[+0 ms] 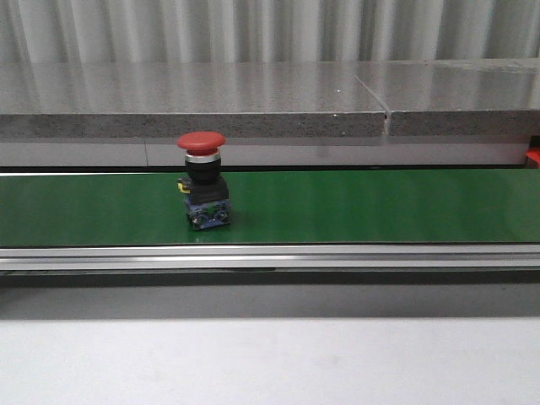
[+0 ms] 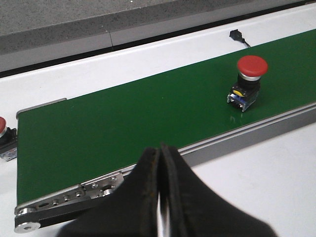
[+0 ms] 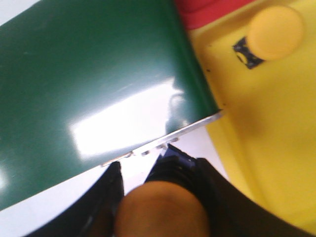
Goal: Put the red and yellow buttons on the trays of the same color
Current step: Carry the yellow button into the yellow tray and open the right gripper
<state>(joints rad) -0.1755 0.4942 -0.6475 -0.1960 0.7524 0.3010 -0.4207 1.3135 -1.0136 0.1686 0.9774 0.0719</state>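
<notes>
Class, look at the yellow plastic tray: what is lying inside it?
One yellow mushroom-head button sits on the yellow plastic tray. The tray's far part is out of view, so anything there cannot be seen.

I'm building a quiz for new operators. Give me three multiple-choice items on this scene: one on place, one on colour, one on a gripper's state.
1. Where does the red button stand?
A. on the green belt
B. in a tray
C. on the grey ledge

2. What colour is the tray holding a yellow-capped button?
A. green
B. blue
C. yellow

3. What holds the right gripper?
A. nothing
B. an orange-yellow cap
C. a cable

Answers: 1 A, it stands upright on the belt; 2 C, tray and cap match; 3 B, the cap sits between its fingers.
</notes>
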